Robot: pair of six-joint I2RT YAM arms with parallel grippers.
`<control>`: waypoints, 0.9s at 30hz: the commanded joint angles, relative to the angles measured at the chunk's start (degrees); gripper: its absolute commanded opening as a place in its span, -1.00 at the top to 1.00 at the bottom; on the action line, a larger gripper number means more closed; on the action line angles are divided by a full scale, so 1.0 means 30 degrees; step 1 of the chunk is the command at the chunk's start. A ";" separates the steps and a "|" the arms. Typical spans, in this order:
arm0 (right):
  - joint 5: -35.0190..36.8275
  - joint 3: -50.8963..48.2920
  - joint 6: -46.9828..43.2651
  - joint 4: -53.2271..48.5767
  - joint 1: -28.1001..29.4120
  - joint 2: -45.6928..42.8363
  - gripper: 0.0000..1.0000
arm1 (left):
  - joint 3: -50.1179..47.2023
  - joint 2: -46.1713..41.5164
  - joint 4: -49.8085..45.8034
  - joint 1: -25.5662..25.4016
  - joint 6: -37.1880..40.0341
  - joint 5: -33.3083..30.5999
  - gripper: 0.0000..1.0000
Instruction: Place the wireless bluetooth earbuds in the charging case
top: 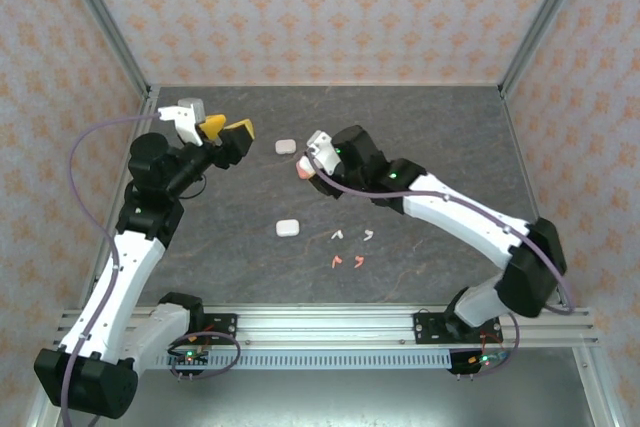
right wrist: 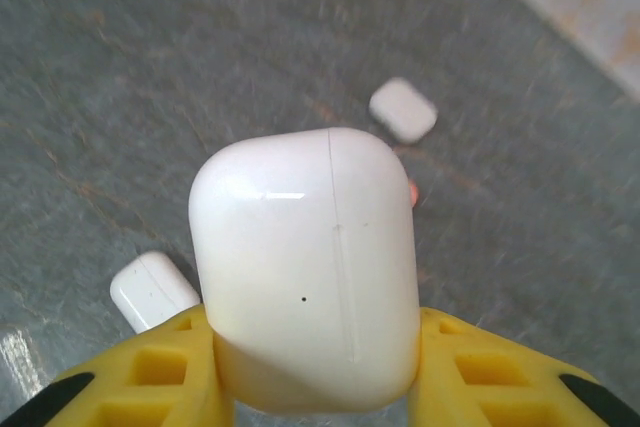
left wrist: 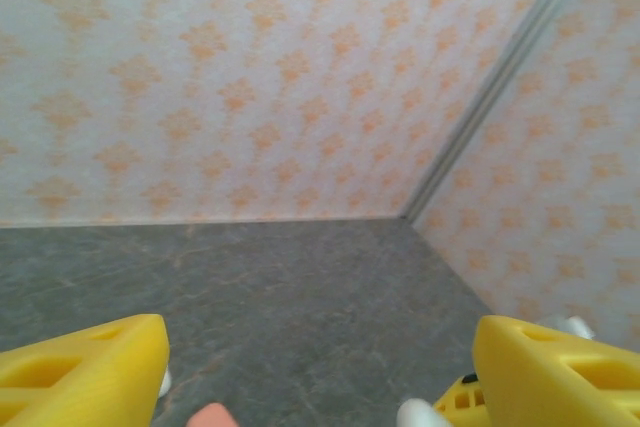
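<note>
While the right hand [right wrist: 318,357] clamps a white charging case [right wrist: 305,247] between its yellow fingers [right wrist: 150,377], the case sits lifted clear of the worktop [top: 440,127], and the seam of its lid looks closed. Off to the far left, the left hand [top: 226,130] hangs raised with its jaws apart and nothing between them.

Farther out, two more white cases lie flat on the worktop. The farther case [top: 285,146] is just beside the right hand, and the nearer case [top: 288,228] is toward the arms' bases. Right of that nearer case lie the white earbuds [top: 337,235], a pair side by side, with the coral-pink earbuds [top: 338,262] just nearer the bases. All four are well apart from both hands.

By my reading, the step in hand is presenting the case: it is gripped, but nothing is inserted yet. The next move probably calls for the lid to be opened first, most likely by the free left hand coming across while the right holds steady. Only then can a bud be pinched by its small stem and lowered stem-first into its well, which calls for a fine, well-centred grip
</note>
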 commanded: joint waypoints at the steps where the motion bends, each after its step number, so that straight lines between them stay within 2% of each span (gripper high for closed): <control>1: 0.0733 -0.0450 -0.2213 0.1089 -0.0017 -0.1610 0.23 | 0.1414 0.0878 0.0068 -0.0513 -0.0449 0.3055 -0.52; 4: 0.1300 -0.0282 -0.3439 0.0745 -0.0017 -0.2501 0.23 | 0.2433 0.1932 -0.0834 -0.1420 0.0340 0.4768 -0.46; 7: 0.1527 -0.0322 -0.4315 0.0728 -0.0017 -0.3134 0.22 | 0.3445 0.3074 -0.1875 -0.3099 0.1363 0.6463 -0.47; 11: 0.1934 -0.0084 -0.5306 0.0360 -0.0017 -0.3423 0.20 | 0.4979 0.4635 -0.4274 -0.4760 0.2681 0.7290 -0.48; 21: 0.1226 0.0110 -0.5679 0.0159 -0.0017 -0.4278 0.20 | 0.6073 0.7406 -0.4663 -0.5621 0.1800 0.8391 -0.29; 27: 0.0425 0.0253 -0.5629 -0.0108 -0.0018 -0.4277 0.20 | 0.6342 0.8091 -0.4500 -0.5814 0.1638 0.8502 -0.20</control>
